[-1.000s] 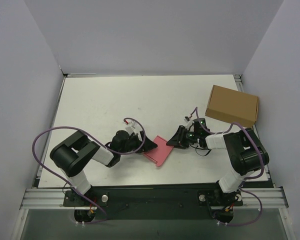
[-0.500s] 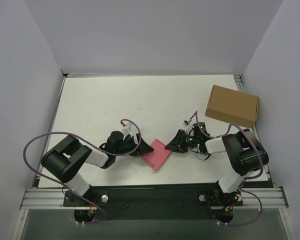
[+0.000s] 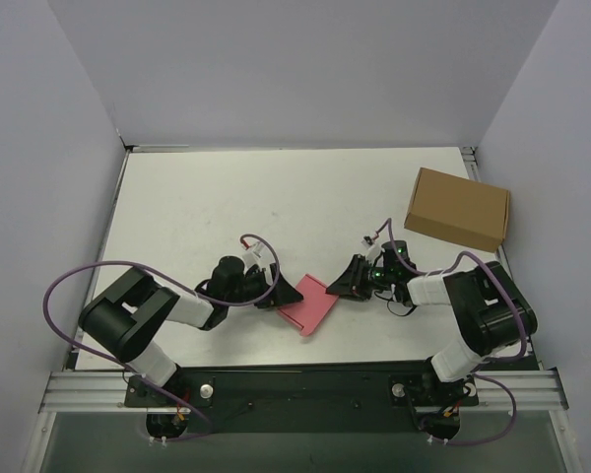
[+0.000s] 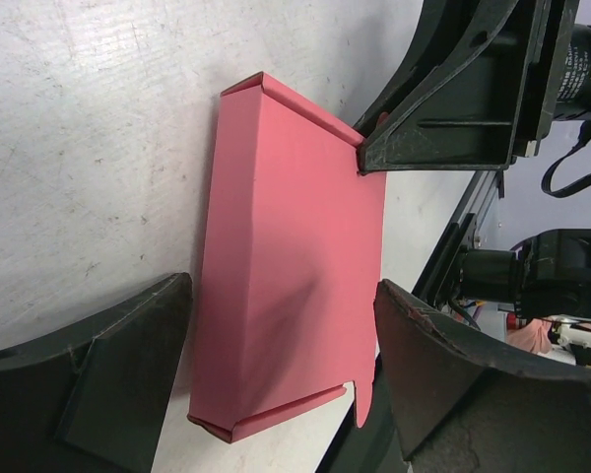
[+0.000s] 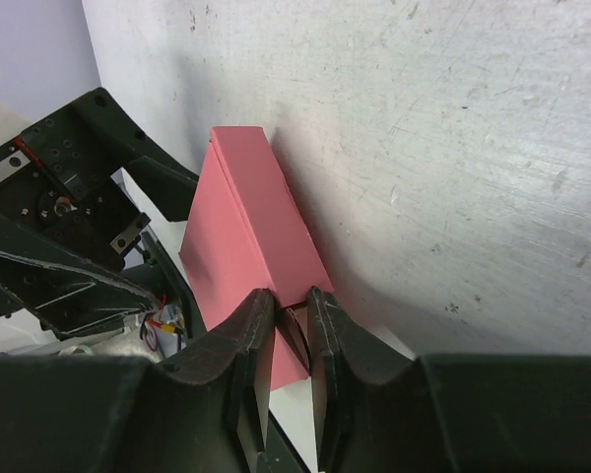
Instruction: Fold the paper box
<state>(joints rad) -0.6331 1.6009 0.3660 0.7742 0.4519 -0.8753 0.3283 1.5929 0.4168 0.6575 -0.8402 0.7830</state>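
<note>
Since a second ago: left arm's elbow drawn back toward the left edge, its jaws spread wider. Right jaws narrowed. Box nudged slightly toward the near edge.

Item: paper box [image 3: 310,305], pink card, partly folded, side flaps raised. It lies on the surface [image 3: 227,197] close to the near edge, about midway between the left and right edges.

Right gripper [image 5: 291,307]: jaws clamped on the box's edge at its right end, low to the surface.

Left gripper [image 3: 284,292]: jaws wide apart, one either side of the box's left end. You cannot tell from these views whether they touch it.

Brown cardboard box [image 3: 458,209]: by the right edge, toward the far corner, well apart.

Risks for you to weigh:
- Pulling with the right pinch while the left closes would likely buckle or tear the thin card.
- A skewed left closure would crush the raised flaps instead of folding them.
- The grippers sit near each other, so any inward move could knock them together.

Room: open surface toward the far and left edges, little toward the near edge. The right arm's elbow sits near the brown cardboard box.
</note>
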